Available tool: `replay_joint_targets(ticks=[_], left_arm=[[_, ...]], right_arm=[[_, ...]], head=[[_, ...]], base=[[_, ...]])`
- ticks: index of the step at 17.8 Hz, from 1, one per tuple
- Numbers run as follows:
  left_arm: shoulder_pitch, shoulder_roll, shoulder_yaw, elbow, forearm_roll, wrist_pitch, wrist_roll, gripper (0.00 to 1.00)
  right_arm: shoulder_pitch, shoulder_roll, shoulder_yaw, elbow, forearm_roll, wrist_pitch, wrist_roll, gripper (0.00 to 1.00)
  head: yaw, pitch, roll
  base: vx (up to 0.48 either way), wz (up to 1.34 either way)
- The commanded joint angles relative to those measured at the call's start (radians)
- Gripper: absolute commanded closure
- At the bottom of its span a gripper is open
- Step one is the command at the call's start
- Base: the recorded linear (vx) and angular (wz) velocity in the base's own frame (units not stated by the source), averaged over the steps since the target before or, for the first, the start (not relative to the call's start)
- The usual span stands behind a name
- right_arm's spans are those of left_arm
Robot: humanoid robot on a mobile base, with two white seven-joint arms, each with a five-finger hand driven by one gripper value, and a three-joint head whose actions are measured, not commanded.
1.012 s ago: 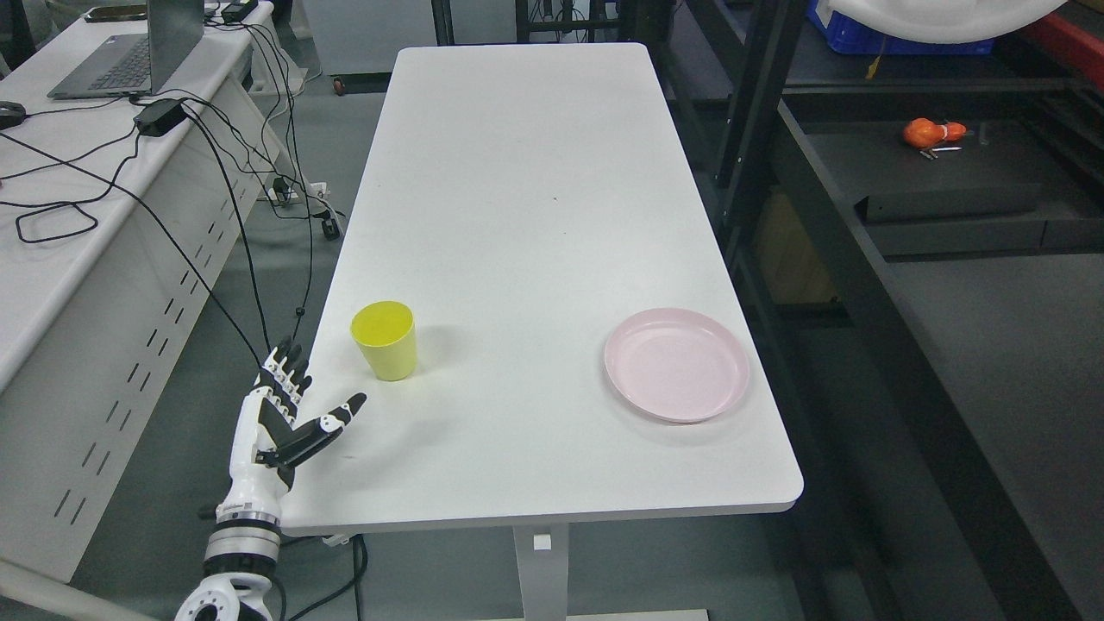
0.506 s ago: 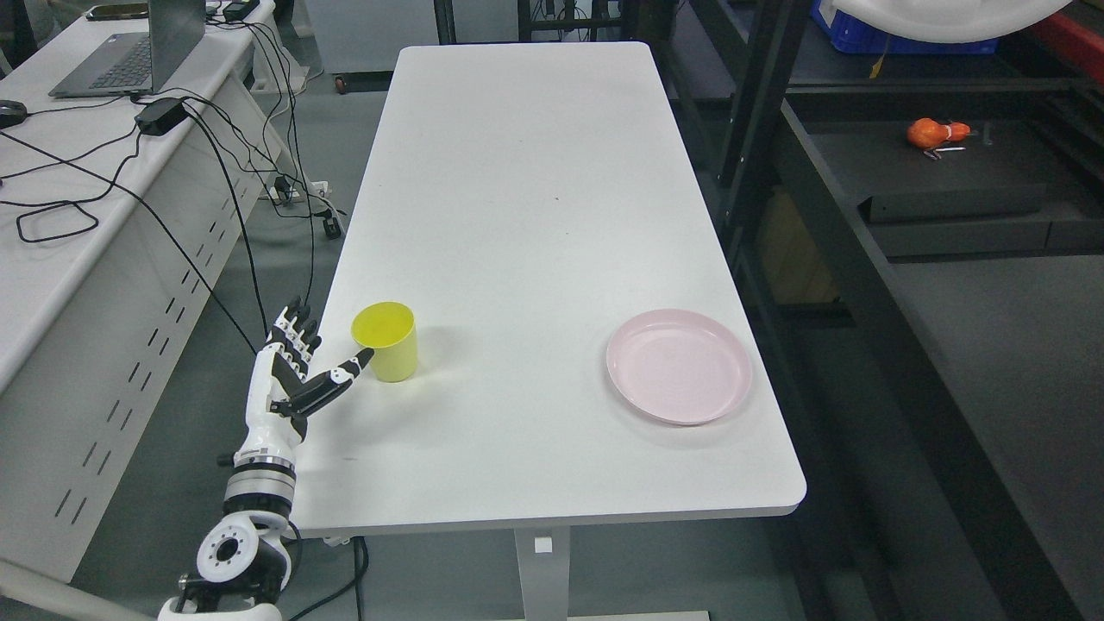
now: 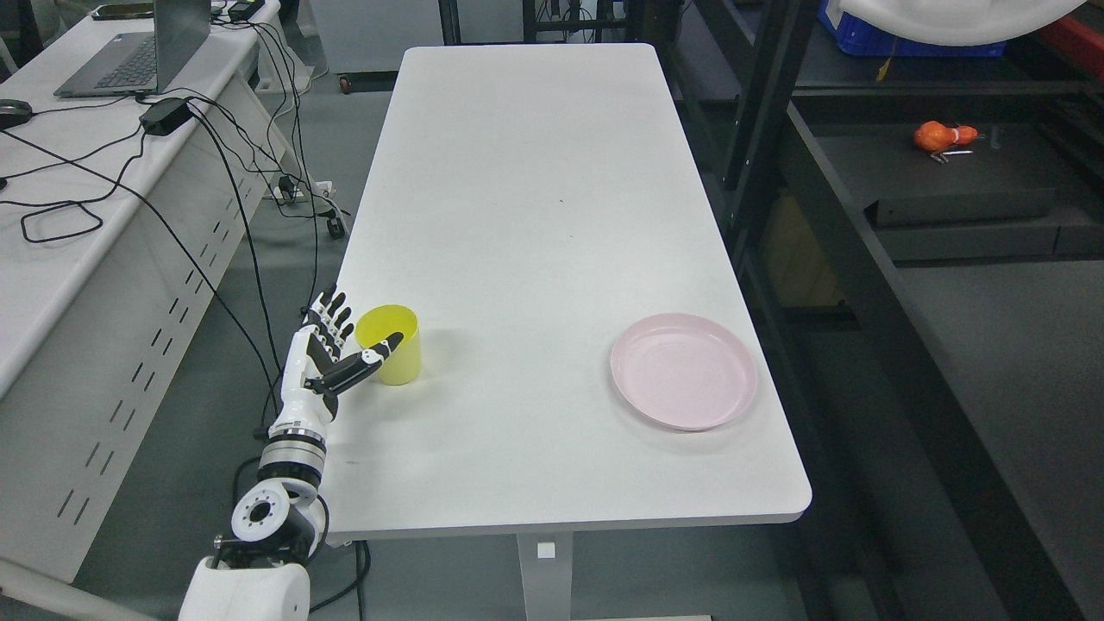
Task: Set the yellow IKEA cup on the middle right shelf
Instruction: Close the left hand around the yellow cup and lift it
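Since the yellow cup (image 3: 389, 344) stands upright just to the right of the left hand (image 3: 321, 366), behind the outstretched thumb, nothing is gripped; the fingers (image 3: 332, 315) are held spread open.

Pink plate (image 3: 683, 371) near the right edge of the white table (image 3: 535, 172), toward its near end. Left of the table: a second desk (image 3: 52, 259) with an open laptop (image 3: 142, 52), a black power brick (image 3: 164, 115) and trailing cables (image 3: 250, 241). Right of the table: an orange object (image 3: 940, 136) on a dark shelf (image 3: 949, 181).
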Motion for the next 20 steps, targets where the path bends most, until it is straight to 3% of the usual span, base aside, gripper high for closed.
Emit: replay_joint_targets(ticks=[1,7,11,14,15,17,18,20], left_arm=[[-0.025,-0.041,-0.083,0.107,0.003,0.000,-0.011,0.01],[-0.027,-0.050,-0.092,0.109,0.001,0.003,-0.059,0.01],[-0.025,-0.050,-0.085,0.124,0.001,0.003,-0.059,0.11],[-0.022,-0.050,-0.052,0.124,0.003,-0.008,-0.059,0.33],[-0.022,-0.050,-0.031,0.124,0.004,-0.041,-0.059,0.45],[-0.018,-0.050,0.021,0.124,0.006,-0.148,-0.059,0.80],[-0.018,-0.050,0.027,0.121,0.012,-0.188,-0.057,0.91],[-0.012,-0.050,0.038,0.050,0.023,-0.228,-0.057,1.00]], right_arm=[[0.014,-0.017,0.017,0.000,-0.025,0.006,0.000,0.01],[0.014,-0.017,0.017,0.000,-0.025,0.006,0.000,0.01],[0.014,-0.017,0.017,0.000,-0.025,0.006,0.000,0.01],[0.014,-0.017,0.017,0.000,-0.025,0.006,0.000,0.01],[0.014,-0.017,0.017,0.000,-0.025,0.006,0.000,0.01],[0.014,-0.017,0.017,0.000,-0.025,0.006,0.000,0.01],[0.014,-0.017,0.017,0.000,-0.025,0.006,0.000,0.01],[0.014,-0.017,0.017,0.000,-0.025,0.006,0.000,0.01]], head=[[0.0000,0.000,0.000],[0.0000,0.000,0.000],[0.0000,0.000,0.000],[0.0000,0.000,0.000],[0.0000,0.000,0.000],[0.0000,0.000,0.000],[0.0000,0.000,0.000],[0.0000,0.000,0.000]], base=[[0.000,0.00],[0.000,0.00],[0.000,0.00],[0.000,0.00],[0.000,0.00],[0.000,0.00],[0.000,0.00],[0.000,0.00]])
